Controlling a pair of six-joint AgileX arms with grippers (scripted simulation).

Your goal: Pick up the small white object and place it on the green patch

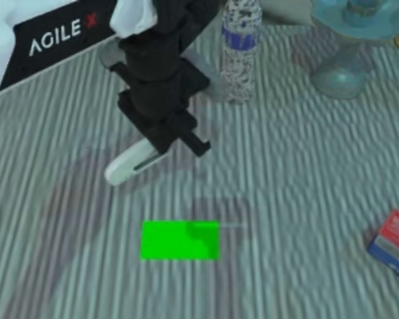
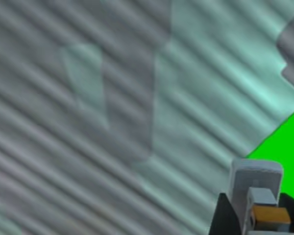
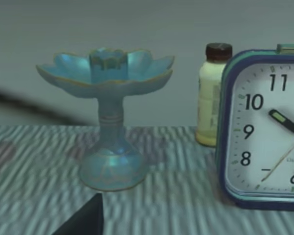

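Above the flat, bright green rectangular patch [image 1: 179,240] in the top view, my left gripper [image 1: 165,143] is hanging over the table with the slim white plastic piece with rounded ends [image 1: 130,163] clenched at one end; the rest of the piece is sticking out toward the table's left, tilted, apart from the patch. A clear plastic water bottle with a blue label [image 1: 240,50] is standing far beyond the patch, and a red-and-blue box [image 1: 395,244] is lying well to its right.

In the left wrist view, the white piece [image 2: 255,185] is sitting between the dark fingers, with a corner of the patch [image 2: 284,147] just beside it.

In the right wrist view I am seeing only a blue lotus-shaped stand [image 3: 108,142], a cream bottle [image 3: 212,95] and a blue-rimmed clock [image 3: 267,127]; I cannot tell how my right gripper stands.

I am judging the piece light, stiff and smooth, so likely slippery; a hold across its middle would steady it better than this end hold.
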